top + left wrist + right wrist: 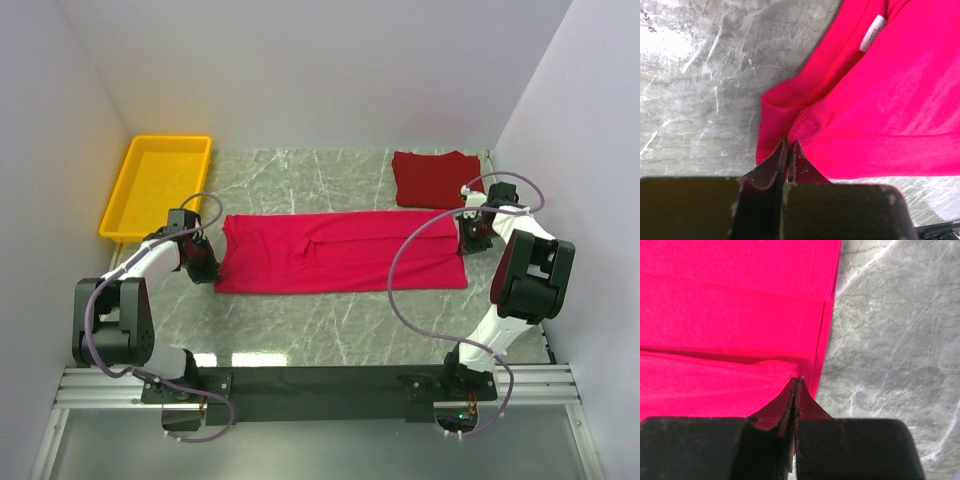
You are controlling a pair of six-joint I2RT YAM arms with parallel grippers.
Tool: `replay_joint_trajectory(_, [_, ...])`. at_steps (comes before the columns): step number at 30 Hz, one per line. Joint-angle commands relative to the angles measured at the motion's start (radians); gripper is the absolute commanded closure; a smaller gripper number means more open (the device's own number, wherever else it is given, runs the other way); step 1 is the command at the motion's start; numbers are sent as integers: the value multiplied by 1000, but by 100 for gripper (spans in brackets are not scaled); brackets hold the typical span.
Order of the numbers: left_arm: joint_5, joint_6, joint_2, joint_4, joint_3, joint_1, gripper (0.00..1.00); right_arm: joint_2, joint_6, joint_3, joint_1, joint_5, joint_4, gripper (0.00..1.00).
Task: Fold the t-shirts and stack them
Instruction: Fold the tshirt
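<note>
Top external view had the crimson-pink t-shirt [340, 252] laid out as a long band across the middle of the desk [300, 335], with an arm at each end. The left jaws were clamped on the collar-end corner, the white neck label [873, 33] just beyond them. The right jaws were pinched together on the very edge of the opposite end. The maroon t-shirt [436, 178] sat folded at the far right, close behind the right arm.

Now the risk, as I read it: both bites were thin, right at the cloth's margin. Had one arm lifted or pulled ahead of the other, the fabric could have slid out and the band would have skewed. The cloth lay in layers at the right end, and I couldn't tell whether every layer was caught; a loose one would droop and spoil the crease. The right arm's cable [400, 270] looped over the pink cloth and might have dragged on it.

For room, bare marble lay open in front of the band, towards the bases. The side wall [585, 150] crowded the right arm, and the yellow tray [158, 185] stood just behind the left.
</note>
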Motion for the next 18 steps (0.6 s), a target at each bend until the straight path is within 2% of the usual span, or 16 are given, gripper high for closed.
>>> replay_joint_trajectory(1, [-15, 1, -24, -2, 34, -4, 99, 4, 3, 6, -12, 9, 48, 100])
replay_joint_trajectory(6, [-6, 8, -8, 22, 25, -4, 99, 4, -1, 9, -10, -4, 40, 100])
replay_joint_trajectory(8, [-15, -1, -17, 25, 28, -4, 94, 0, -3, 12, -10, -5, 39, 92])
replay_joint_trajectory(9, [-31, -4, -27, 25, 32, -4, 91, -5, -3, 12, -10, -4, 39, 88])
replay_joint_trajectory(10, [-43, -13, -51, 25, 34, -4, 82, -17, -1, 12, -10, -4, 42, 79])
replay_joint_trajectory(14, [-68, -15, -131, 30, 49, -4, 64, -62, 23, 20, -10, 18, 54, 60])
replay_joint_trajectory(18, [-63, -6, -215, 50, 91, -4, 54, -108, 52, 38, -6, 30, 66, 56])
